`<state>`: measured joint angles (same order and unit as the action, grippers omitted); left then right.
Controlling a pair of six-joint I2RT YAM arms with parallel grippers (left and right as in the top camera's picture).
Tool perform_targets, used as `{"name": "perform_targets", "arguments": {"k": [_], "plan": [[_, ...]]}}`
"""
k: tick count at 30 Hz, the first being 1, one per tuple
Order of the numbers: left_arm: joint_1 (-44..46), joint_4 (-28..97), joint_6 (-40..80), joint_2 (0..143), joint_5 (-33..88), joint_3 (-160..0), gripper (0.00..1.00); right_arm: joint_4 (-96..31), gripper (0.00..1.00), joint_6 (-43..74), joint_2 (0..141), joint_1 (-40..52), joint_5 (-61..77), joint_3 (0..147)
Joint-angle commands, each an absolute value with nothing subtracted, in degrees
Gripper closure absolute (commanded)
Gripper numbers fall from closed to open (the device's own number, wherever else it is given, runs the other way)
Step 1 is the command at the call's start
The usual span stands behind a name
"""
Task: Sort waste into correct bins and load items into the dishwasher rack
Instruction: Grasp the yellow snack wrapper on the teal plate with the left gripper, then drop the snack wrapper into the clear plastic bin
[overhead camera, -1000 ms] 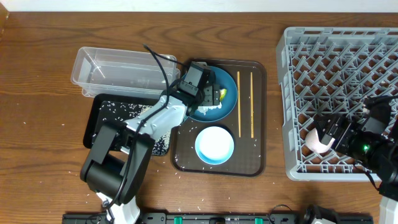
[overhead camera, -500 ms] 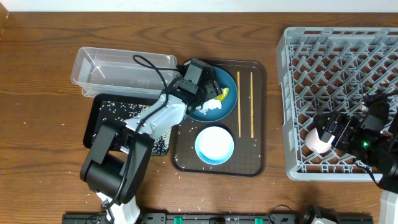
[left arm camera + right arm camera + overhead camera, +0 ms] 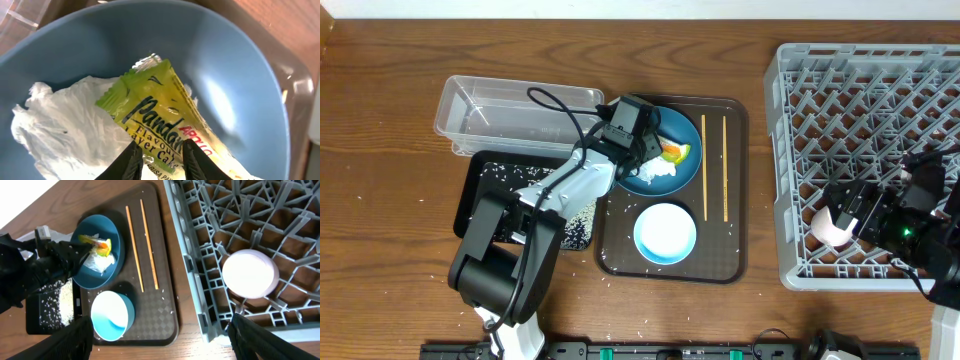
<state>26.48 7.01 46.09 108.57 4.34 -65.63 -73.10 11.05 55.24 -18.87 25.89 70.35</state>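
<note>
The yellow-green snack wrapper (image 3: 160,110) lies on a crumpled white tissue (image 3: 65,130) in the dark blue plate (image 3: 240,75). My left gripper (image 3: 161,162) is closing on the wrapper's near end; from overhead it sits over the plate (image 3: 685,135) on the brown tray. Two chopsticks (image 3: 704,165) and the white bowl (image 3: 665,232) are also on that tray. The pink cup (image 3: 250,274) rests upside down in the grey dishwasher rack (image 3: 790,150). My right gripper (image 3: 160,345) hangs open over the rack's left part, just short of the cup and not touching it.
The clear tub (image 3: 510,110) stands at the back left. In front of it lies the black tray (image 3: 500,190), strewn with rice. Loose grains dot the brown serving tray (image 3: 735,250) and the table near the front edge.
My left gripper's jaws are closing onto the snack wrapper, and the wrapper has shifted slightly right on the plate. The right gripper stays open beside the pink cup.
</note>
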Motion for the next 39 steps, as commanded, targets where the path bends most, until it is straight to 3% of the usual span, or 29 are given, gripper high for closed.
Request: {"name": "perform_targets", "arguments": {"k": [1,6,9,11,19,26,37,38,39], "plan": [[26.59,7.46,40.23,109.36,3.62,-66.89,0.71,-73.30,0.16,10.17,55.40,-18.31,25.93,69.65],[26.59,7.25,39.00,109.43,3.36,-66.89,0.74,-73.32,0.16,10.17,55.40,-18.31,25.93,69.58],[26.59,6.98,39.00,109.47,3.42,-66.89,0.91,-73.32,0.16,10.17,55.40,-18.31,25.93,69.58],[26.59,6.96,38.89,109.36,3.68,-66.89,0.94,-73.32,0.16,10.17,55.40,-18.31,25.93,69.58],[26.59,9.63,34.04,101.23,8.51,-67.75,0.94,-73.30,0.16,10.20,55.40,-18.31,25.96,69.58],[24.60,16.16,29.50,89.86,2.85,-67.77,0.94,-73.32,0.16,10.17,55.40,-18.31,25.93,69.58],[9.52,13.63,28.95,92.01,-2.35,-67.75,0.94,-73.30,0.15,10.20,55.40,-18.31,25.93,69.58],[8.73,13.34,28.95,92.05,-2.13,-67.75,0.93,-73.28,0.15,10.20,55.42,-18.31,25.93,69.58],[8.03,12.93,28.93,92.05,-1.32,-67.77,0.83,-73.30,0.15,10.20,55.42,-18.31,25.93,69.58]]}}
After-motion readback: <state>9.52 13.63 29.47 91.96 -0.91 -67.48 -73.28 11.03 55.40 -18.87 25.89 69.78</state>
